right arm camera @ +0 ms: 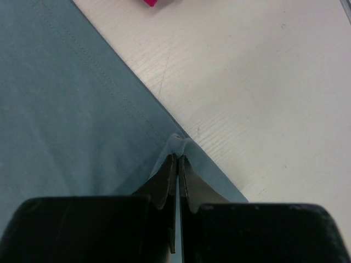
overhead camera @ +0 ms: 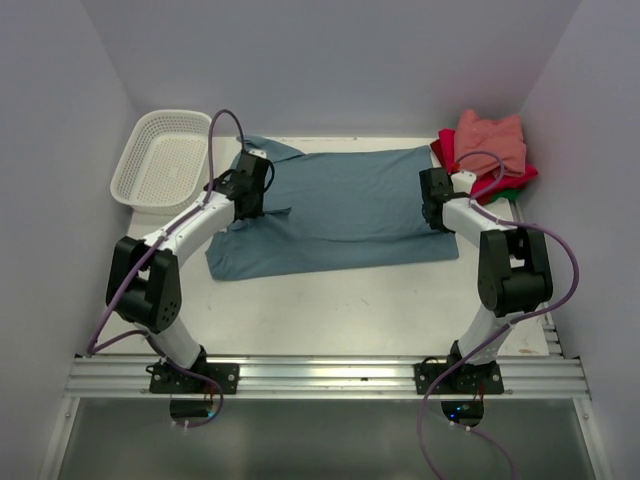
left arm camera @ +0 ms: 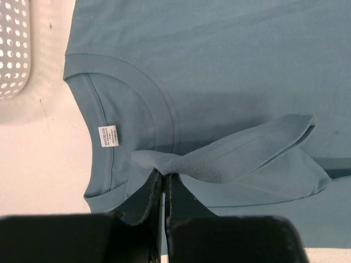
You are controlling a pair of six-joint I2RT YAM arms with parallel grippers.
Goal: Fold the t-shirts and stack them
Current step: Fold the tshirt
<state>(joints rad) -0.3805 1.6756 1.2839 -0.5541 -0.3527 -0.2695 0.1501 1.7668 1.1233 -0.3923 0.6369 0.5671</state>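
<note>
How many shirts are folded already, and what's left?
Done: the pile of folded shirts, pink on top, sits at the back right. In hand: the left gripper and right gripper each pinch the blue shirt, which lies mostly flat. Left: folding it and stacking it.

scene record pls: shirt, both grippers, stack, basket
shirt: teal t-shirt spread out, collar end toward basket
left gripper: shut on teal t-shirt, pinching a hemmed fold near collar
right gripper: shut on teal t-shirt, pinching its opposite edge
stack: folded tees, pink over red and green, far right corner
</note>
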